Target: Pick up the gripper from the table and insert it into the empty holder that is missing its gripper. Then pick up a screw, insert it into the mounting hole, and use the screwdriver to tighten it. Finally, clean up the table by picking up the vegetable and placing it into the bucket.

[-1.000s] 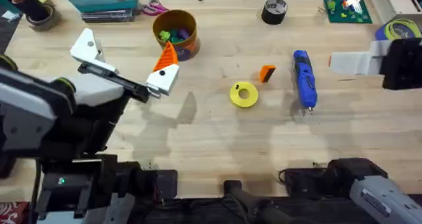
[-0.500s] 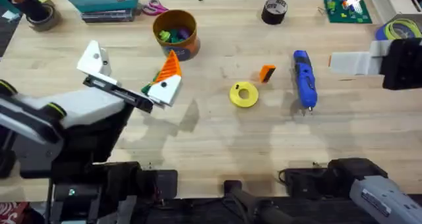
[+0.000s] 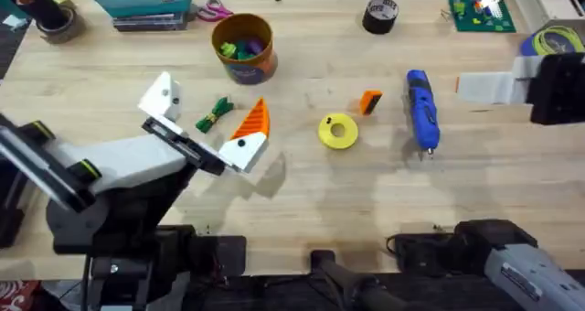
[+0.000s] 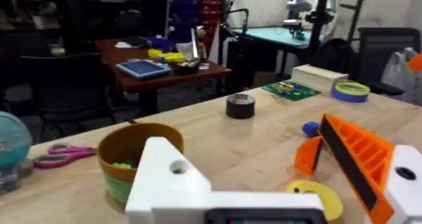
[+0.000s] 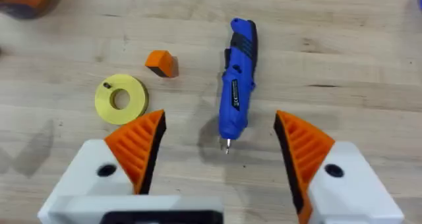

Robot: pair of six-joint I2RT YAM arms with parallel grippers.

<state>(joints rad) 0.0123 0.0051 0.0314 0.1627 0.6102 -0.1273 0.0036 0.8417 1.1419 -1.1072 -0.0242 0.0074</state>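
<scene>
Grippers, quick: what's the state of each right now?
Left gripper: open, holding nothing; one finger mount lacks its orange pad.
Right gripper: open, empty, above the screwdriver.

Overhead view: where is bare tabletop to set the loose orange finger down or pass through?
Bare wood lies near the front edge, below the yellow ring and blue screwdriver. Another patch lies between the bucket and the black tape roll. It is crowded around the left gripper and green vegetable.
</scene>
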